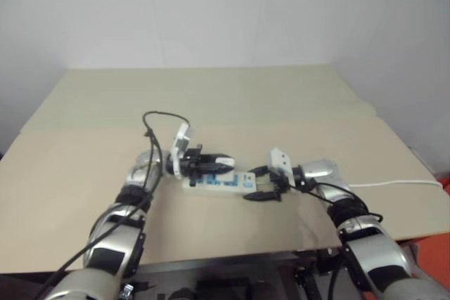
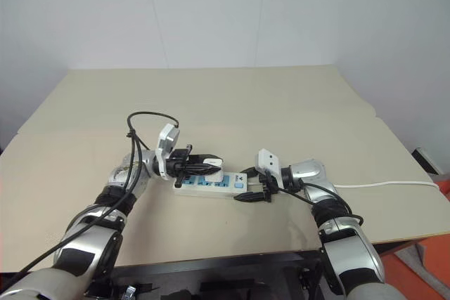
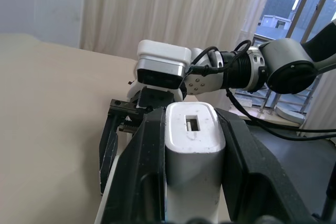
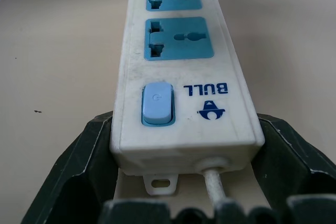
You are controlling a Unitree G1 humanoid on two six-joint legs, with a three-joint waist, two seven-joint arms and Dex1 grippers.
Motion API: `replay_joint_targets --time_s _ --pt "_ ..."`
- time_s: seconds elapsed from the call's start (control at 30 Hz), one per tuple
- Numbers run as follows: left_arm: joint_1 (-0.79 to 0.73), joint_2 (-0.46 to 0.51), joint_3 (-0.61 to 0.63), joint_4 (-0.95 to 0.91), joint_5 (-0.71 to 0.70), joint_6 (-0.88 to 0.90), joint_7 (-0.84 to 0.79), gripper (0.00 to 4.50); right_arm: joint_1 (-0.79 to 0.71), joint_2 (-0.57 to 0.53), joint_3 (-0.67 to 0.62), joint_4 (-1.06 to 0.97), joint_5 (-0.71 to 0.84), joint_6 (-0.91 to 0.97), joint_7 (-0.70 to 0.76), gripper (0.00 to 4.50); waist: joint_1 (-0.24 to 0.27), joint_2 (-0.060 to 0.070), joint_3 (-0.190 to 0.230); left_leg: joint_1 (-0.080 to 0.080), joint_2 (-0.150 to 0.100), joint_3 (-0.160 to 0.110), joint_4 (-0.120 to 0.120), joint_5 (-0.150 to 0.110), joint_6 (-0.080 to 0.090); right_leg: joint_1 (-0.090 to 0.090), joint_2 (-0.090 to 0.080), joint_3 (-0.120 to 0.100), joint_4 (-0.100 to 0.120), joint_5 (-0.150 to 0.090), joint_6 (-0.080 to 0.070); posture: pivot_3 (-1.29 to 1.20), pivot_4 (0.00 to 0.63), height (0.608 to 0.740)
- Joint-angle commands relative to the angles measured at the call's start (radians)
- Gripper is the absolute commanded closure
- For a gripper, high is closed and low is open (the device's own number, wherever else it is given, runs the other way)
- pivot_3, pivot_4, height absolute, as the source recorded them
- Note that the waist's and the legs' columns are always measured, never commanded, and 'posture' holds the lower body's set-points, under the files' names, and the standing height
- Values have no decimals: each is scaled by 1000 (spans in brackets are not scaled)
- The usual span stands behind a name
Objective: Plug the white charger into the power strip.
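You are holding the white charger clamped between the 2 black fingers of the left gripper, jaws shut on its sides. The charger is hovering over the middle of the power strip, not yet seated as far as the head views show; whether its prongs are touching a socket is hidden.

The right gripper is bracing the strip's switch end: its jaws are standing wide, 1 finger on each side of the housing, pressing or just beside it. You cannot tell for certain which.

Progress: pickup and bracing are looking done; alignment and the push-in are remaining. The 2 blue sockets nearest the switch are showing free in the right wrist view.

Room: the strip is lying near the front edge of the table, with bare tabletop behind it and to both sides. The thin white cord is trailing off to the right, well apart from the left arm's path.
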Motion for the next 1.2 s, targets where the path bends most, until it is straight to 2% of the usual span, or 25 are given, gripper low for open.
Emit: replay_joint_targets --time_s 0.03,0.53,1.2 --pt "-39 -11 -1 22 4 -27 -8 3474 41 11 53 17 -42 18 40 1085 1 0 0 0 0 0 0 0 0 0 0 0 0 0 0 0 150 740" --pt "-93 -58 -50 152 59 -116 -8 3474 63 13 63 -20 -47 33 37 1085 2 0 0 0 0 0 0 0 0 0 0 0 0 0 0 0 150 740" --pt "-100 -84 11 260 152 -207 -8 3474 64 14 61 -23 -50 36 33 1085 1 0 0 0 0 0 0 0 0 0 0 0 0 0 0 0 150 740"
